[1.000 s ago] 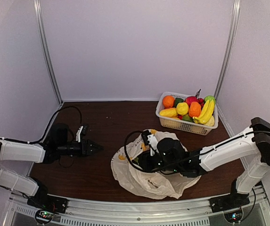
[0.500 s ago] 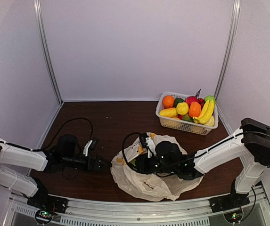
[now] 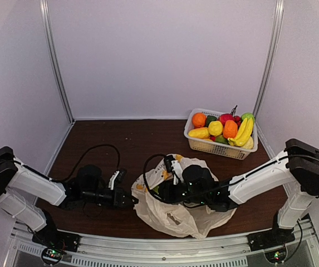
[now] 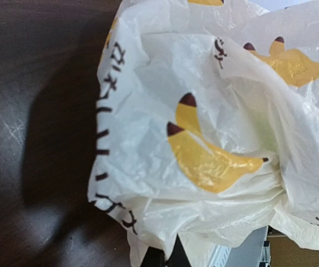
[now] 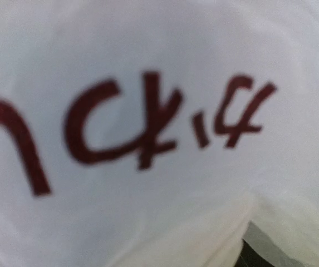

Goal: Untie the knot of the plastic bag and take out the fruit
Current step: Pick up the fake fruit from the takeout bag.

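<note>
**A:** Where was the left gripper, and how did its jaws stand?

**B:** The left gripper (image 3: pixel 129 199) lay low over the table (image 3: pixel 120 144), at the left edge of the plastic bag (image 3: pixel 170 218). Its jaws were together. I judged that they pinched a thin fold of that edge, because in the left wrist view the plastic came right up to the camera.

**A:** Why would it hold there?

**B:** I think it was to anchor the bag, so the other arm could work on it without dragging it across the table.

**A:** And the right gripper?

**B:** The right gripper (image 3: pixel 167 193) reached in from the right into the bag's open mouth, near its middle. Its camera was pressed against plastic and showed only dark red lettering (image 5: pixel 120 125). So I could not tell whether its jaws were apart or together, or what they touched.

**A:** Did you see the knot?

**B:** Not with certainty. In the left wrist view the plastic was drawn into a gathered bunch (image 4: pixel 273 183), just right of a yellow banana print (image 4: pixel 209 158). It could be the knot, but I could not say whether it was tied or loose.

**A:** Where was the fruit?

**B:** 1 white basket (image 3: pixel 215 147) stood at the far right of the table, just behind the bag. Fruit was piled in it: a banana bunch and round orange, red and yellow pieces. A green piece showed inside the bag's opening, under the right gripper.
</note>
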`<state>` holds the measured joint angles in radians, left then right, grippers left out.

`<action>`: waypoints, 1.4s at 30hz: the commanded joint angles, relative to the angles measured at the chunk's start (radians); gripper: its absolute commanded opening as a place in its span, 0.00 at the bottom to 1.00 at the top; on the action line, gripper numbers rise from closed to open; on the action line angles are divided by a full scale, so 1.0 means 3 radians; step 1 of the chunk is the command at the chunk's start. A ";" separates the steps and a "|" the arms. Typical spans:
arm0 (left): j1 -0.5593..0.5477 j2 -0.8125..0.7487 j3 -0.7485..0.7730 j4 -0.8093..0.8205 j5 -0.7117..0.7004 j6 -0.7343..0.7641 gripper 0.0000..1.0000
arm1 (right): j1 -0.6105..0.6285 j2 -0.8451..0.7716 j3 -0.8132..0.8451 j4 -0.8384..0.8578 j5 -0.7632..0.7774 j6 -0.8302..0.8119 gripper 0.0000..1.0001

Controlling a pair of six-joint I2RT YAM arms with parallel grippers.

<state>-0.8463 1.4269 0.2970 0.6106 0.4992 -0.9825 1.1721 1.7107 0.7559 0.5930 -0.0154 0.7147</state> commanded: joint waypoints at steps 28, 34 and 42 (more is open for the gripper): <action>0.0147 0.0016 0.0104 -0.0534 -0.0349 0.0177 0.00 | -0.0060 -0.0109 -0.0693 -0.0146 0.0611 0.0420 0.64; 0.0147 0.0111 0.0127 -0.0450 -0.0274 0.0176 0.00 | -0.0061 -0.0063 -0.0686 -0.0080 0.0553 0.0395 0.73; 0.0147 0.0113 0.0148 -0.0475 -0.0273 0.0198 0.00 | -0.0062 -0.0019 -0.0640 -0.0038 0.0443 0.0298 0.78</action>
<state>-0.8047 1.4525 0.3393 0.4679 0.4271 -0.9474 1.1580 1.6760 0.5629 0.6041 0.1303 0.8368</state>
